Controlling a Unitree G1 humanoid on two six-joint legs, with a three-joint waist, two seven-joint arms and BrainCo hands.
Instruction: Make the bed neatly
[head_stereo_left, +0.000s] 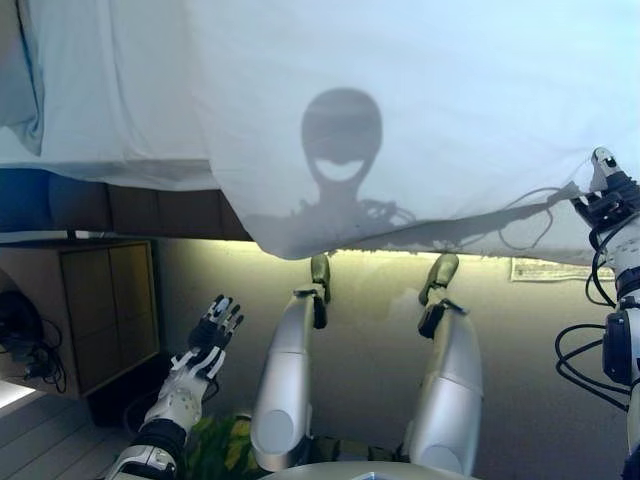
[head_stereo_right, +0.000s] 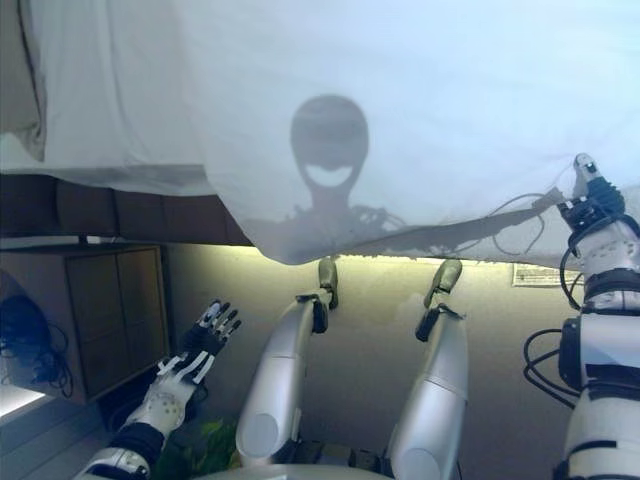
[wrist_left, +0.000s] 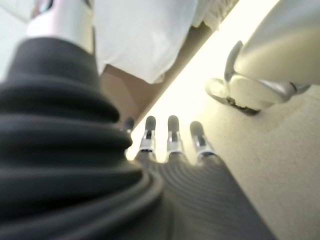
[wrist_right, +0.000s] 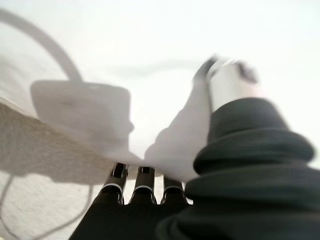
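A single white sheet (head_stereo_left: 420, 110) covers the bed and fills the upper part of both eye views, its lower edge hanging over the side of the mattress; the bed's far parts are cut off by the frame. The right hand (head_stereo_left: 603, 190) sits at the sheet's hanging edge on the robot's right. Its wrist view shows fingers (wrist_right: 141, 182) under the edge of the cloth with the thumb above, not yet pinching it, though the fingertips themselves are hidden. The left hand (head_stereo_left: 208, 340) hangs low over the floor, well apart from the sheet, fingers (wrist_left: 172, 132) straight and spread, empty. One wooden cabinet (head_stereo_left: 105, 310) stands beside the bed on the left.
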